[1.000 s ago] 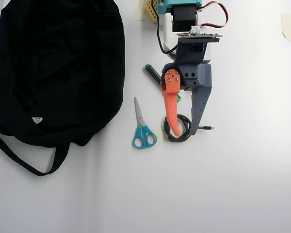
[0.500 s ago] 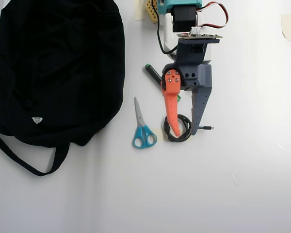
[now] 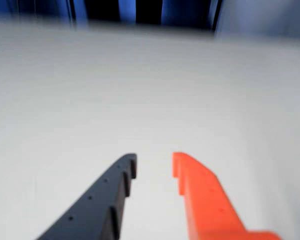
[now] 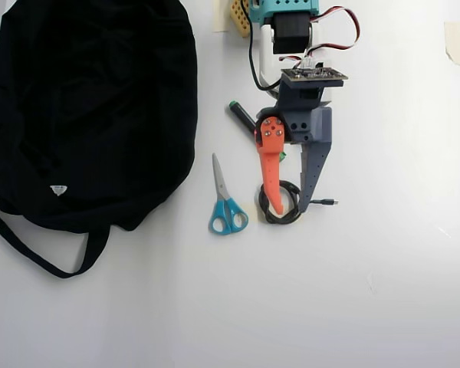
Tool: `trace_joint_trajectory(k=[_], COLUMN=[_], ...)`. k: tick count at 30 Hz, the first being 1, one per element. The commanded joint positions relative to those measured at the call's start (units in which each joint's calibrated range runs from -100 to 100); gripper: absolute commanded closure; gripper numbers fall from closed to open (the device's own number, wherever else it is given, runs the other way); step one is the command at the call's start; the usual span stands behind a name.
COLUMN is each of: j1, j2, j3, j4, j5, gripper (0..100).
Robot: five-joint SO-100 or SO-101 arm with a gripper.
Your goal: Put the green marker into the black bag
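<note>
Two risks from here, both judged. Gripper [image 4: 289,209] spread and empty, tips over coiled black cable [image 4: 282,205]; green marker [image 4: 245,119] half hidden beneath arm, right of black bag [image 4: 84,107]. Could snag cable or nudge scissors [image 4: 225,203] instead.

Overhead view: wide bare table [image 4: 383,291] right of and below the gripper [image 4: 290,208], open to any pass. Left side filled by the black bag [image 4: 92,107], strap looped out along the lower left. Between bag and arm, 1 narrow lane, part blocked by scissors [image 4: 225,201]. Directly under the 2 parted fingers, a coiled black cable [image 4: 280,215] with its plug poking right. Green marker [image 4: 242,115] half hidden under the arm, close beside the orange finger's base. Wrist view: blurred, clear pale surface ahead, dark blue and black shapes beyond.
</note>
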Motion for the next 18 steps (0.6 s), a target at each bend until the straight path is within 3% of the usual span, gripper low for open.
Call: trace_joint_trajectory(k=[1,6,18], j1=[-0.4,-0.4,0.0], j2=[-1.9,-1.8,-1.8], j3=[-5.3,-10.5,-10.7], j4=[12.9,33.6,61.9], j5=[0.0,-0.1,-0.3], gripper=[91,91,91])
